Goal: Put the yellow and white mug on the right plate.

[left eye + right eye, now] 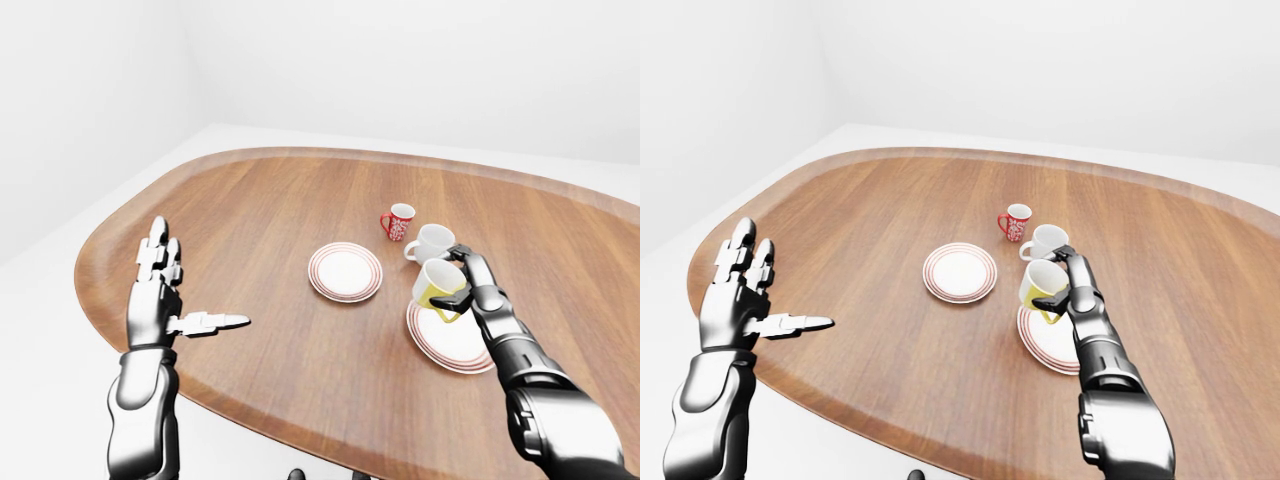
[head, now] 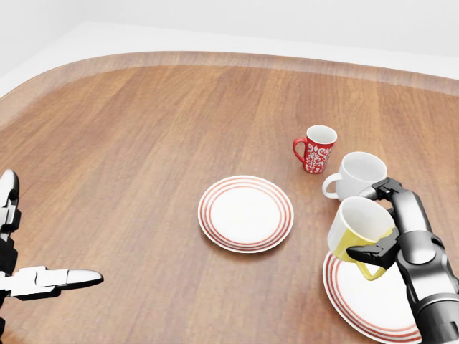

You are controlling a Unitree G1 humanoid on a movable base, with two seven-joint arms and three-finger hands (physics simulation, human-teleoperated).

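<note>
Presently right hand (image 2: 391, 229) grips the tilted mug (image 2: 358, 228); the right plate (image 2: 373, 301) lies directly beneath, slightly toward the wrist. Left hand (image 1: 160, 285) idle, fingers spread.

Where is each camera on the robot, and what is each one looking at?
Head view: on the robot's head, tilted down close at the brown wooden table; the right hand holds the yellow and white mug over the red-ringed right plate; only the left hand's tips show.
Left-eye view: on the head, wider; shows both arms, with the open left hand.
Right-eye view: nearly the same picture, shifted sideways.
All share the red patterned mug, the plain white mug and the red-ringed left plate.
</note>
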